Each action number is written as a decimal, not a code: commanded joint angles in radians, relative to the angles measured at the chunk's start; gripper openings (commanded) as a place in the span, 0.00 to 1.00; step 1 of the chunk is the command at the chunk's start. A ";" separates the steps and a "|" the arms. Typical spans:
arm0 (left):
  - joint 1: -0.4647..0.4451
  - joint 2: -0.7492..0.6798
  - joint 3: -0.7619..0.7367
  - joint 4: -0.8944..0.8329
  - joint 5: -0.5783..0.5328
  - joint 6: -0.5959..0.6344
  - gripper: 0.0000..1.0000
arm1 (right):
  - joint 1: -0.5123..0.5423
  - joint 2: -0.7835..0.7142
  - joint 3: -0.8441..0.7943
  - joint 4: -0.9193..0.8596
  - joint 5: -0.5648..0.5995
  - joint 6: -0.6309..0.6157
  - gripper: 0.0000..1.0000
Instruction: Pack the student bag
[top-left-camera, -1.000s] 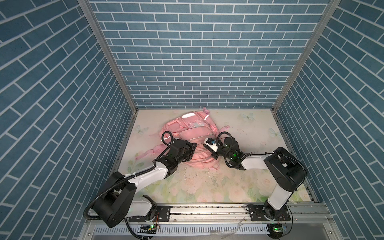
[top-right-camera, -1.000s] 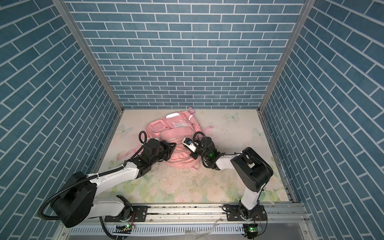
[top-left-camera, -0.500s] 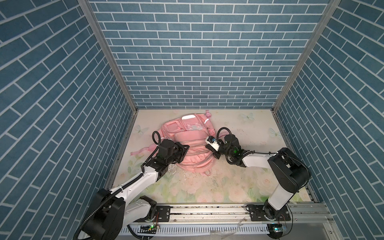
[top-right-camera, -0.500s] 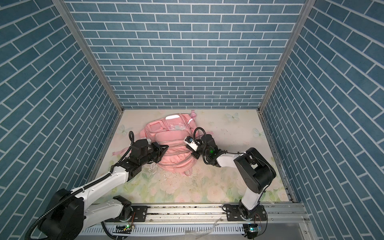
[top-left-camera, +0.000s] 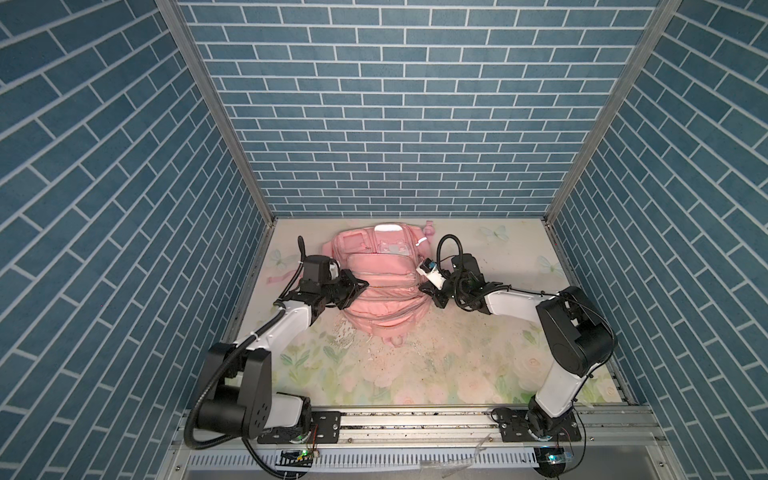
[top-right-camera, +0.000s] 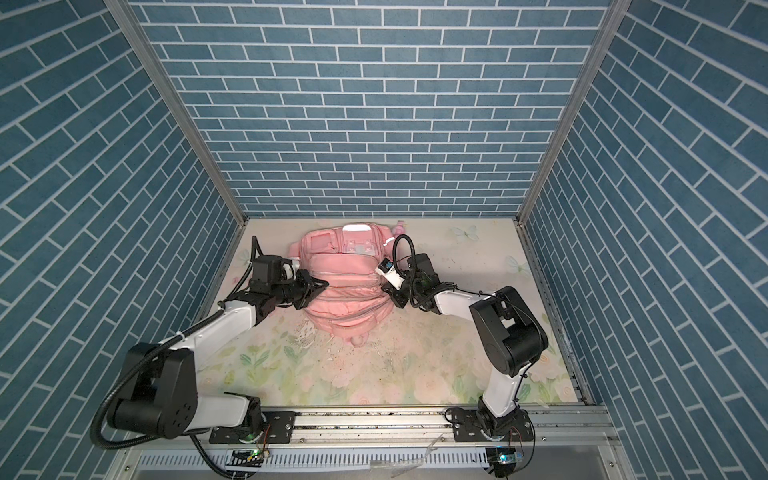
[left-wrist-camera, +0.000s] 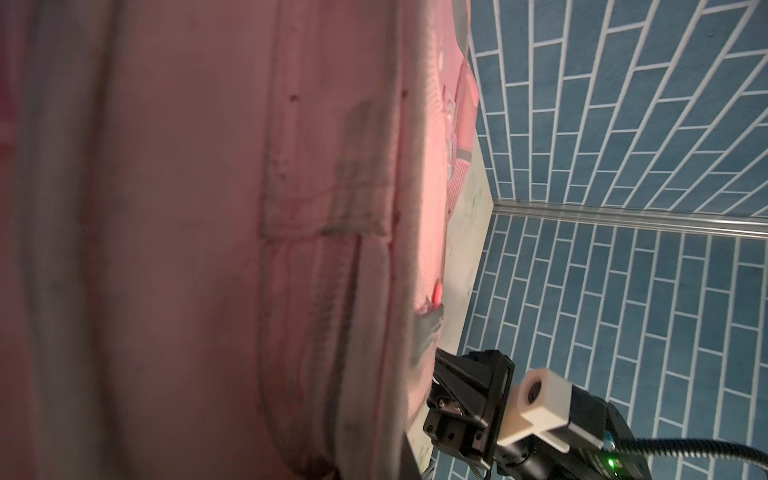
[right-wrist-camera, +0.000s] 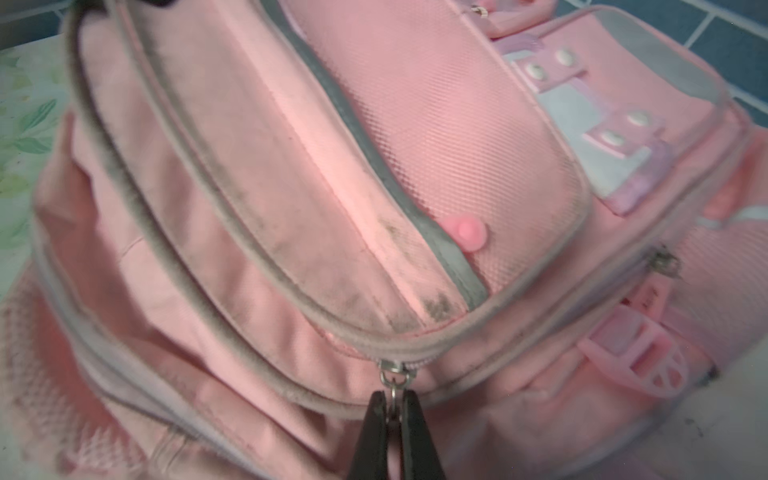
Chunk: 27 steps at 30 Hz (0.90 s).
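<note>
Floral table (top-left-camera: 457, 365): right jaws pinch zipper pull (right-wrist-camera: 392, 386) of student bag (top-left-camera: 384, 286); left jaws closed, grip hidden.

Both arms reach low from the near side toward the far middle: the left arm (top-left-camera: 286, 324) stretches out with the left claw (top-left-camera: 365, 285) closed and pointing right, while the right arm (top-left-camera: 515, 298) bends at its elbow, the right claw (right-wrist-camera: 392, 405) pointing left, clamped on a zipper pull (right-wrist-camera: 392, 379).
</note>
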 joint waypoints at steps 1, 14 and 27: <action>0.077 0.052 0.108 -0.046 -0.054 0.162 0.10 | 0.069 -0.015 0.023 -0.096 0.004 -0.019 0.00; -0.270 -0.132 -0.203 0.326 -0.366 -0.357 0.55 | 0.118 0.031 0.061 -0.055 0.029 0.078 0.00; -0.363 0.009 -0.202 0.465 -0.567 -0.452 0.33 | 0.132 -0.009 -0.013 0.010 0.065 0.081 0.00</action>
